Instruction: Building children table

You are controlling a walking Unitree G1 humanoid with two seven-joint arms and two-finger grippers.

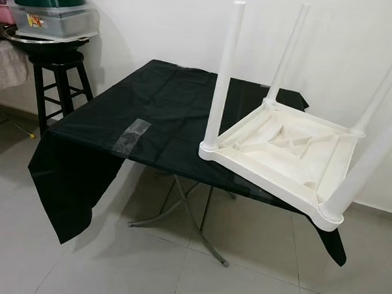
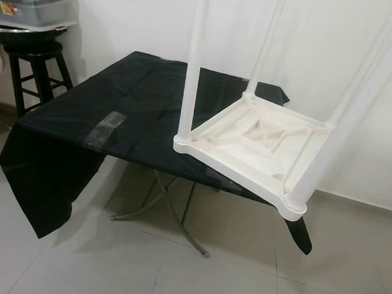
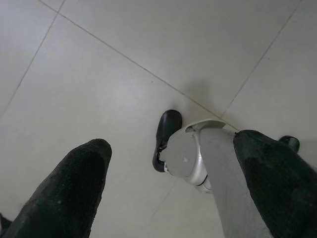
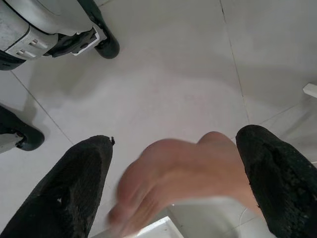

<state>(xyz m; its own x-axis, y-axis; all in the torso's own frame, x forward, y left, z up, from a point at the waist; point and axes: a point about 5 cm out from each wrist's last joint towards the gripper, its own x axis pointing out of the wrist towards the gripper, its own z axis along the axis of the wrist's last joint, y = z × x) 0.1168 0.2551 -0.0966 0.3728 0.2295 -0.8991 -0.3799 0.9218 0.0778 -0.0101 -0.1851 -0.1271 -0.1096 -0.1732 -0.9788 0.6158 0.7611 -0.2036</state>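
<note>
At far left a dark wooden stool point(image 1: 60, 84) carries a green-lidded plastic container point(image 1: 51, 10). Next comes a folding table draped in glossy black sheeting point(image 1: 151, 110) patched with clear tape. On its right end lies the white moulded-plastic children's table point(image 1: 286, 153), upside down, ribbed underside showing, four smooth round legs up — one corner overhanging the edge. A nudge there could likely tip it to the tiled floor point(image 3: 124, 74).

The left gripper point(image 3: 173, 183) hangs spread wide and empty over the tiles; the right gripper point(image 4: 178, 183) does the same — a blurred bare hand point(image 4: 173, 183), seemingly a person's, lies just below it.
</note>
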